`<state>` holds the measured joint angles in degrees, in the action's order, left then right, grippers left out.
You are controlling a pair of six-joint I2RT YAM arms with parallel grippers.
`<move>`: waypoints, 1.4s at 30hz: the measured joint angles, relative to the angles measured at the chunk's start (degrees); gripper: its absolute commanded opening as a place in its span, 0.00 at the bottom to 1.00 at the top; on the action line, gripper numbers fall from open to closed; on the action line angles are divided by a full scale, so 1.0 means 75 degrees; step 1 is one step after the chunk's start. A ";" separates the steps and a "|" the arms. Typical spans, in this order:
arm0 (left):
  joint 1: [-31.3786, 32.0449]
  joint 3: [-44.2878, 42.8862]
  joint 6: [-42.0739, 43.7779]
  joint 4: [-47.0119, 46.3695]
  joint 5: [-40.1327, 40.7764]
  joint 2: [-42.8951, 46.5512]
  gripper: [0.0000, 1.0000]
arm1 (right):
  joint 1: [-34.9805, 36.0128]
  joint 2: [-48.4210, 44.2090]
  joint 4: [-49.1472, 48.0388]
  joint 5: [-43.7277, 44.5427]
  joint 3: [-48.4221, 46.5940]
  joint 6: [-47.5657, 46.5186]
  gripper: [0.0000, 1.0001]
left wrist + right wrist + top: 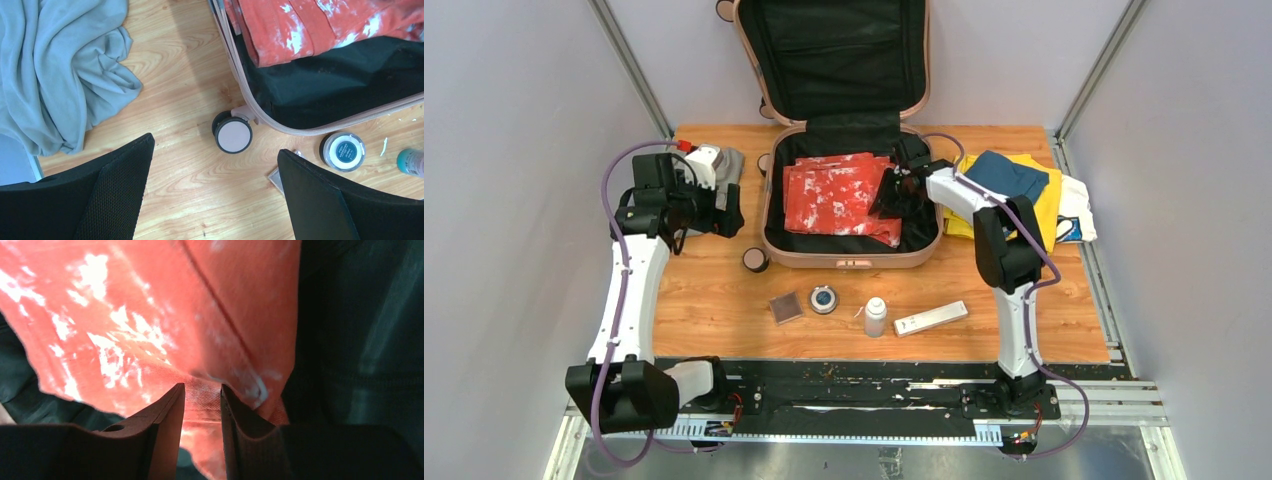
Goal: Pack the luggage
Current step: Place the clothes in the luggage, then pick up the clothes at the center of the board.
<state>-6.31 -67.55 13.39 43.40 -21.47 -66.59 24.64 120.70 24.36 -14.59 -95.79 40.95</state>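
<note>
Even, bright light from above fills the overhead view, leaving short soft shadows on the wooden table (724, 330) and a pale sheen on the metal sheet (874, 462) at the near edge. The left wrist view is bright and sharp. The right wrist view is dim, the red cloth (150, 315) close to the lens soft and blurred.
</note>
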 measured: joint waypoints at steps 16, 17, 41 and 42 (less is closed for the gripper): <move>0.0000 -0.0032 0.0216 0.0006 0.0003 -0.0472 1.00 | 0.0044 -0.0568 -0.0111 -0.0111 -0.0207 -0.0731 0.99; 0.0000 -0.0052 0.0216 0.0006 0.0006 -0.0472 1.00 | 0.0044 -0.0621 -0.0108 -0.0050 -0.0204 -0.0796 1.00; 0.0000 -0.0137 0.0353 0.0015 0.0035 -0.0434 1.00 | -0.3826 -0.3998 0.1026 0.2057 0.1714 -0.1043 0.95; 0.0000 -0.0137 0.0353 0.0017 0.0017 -0.0434 1.00 | -0.3832 -0.3847 0.1116 0.2101 0.1769 -0.1017 0.94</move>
<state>-6.31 -68.58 16.03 43.53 -21.34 -69.84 -4.10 91.85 32.73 1.17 -82.52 33.32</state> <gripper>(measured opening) 0.999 0.956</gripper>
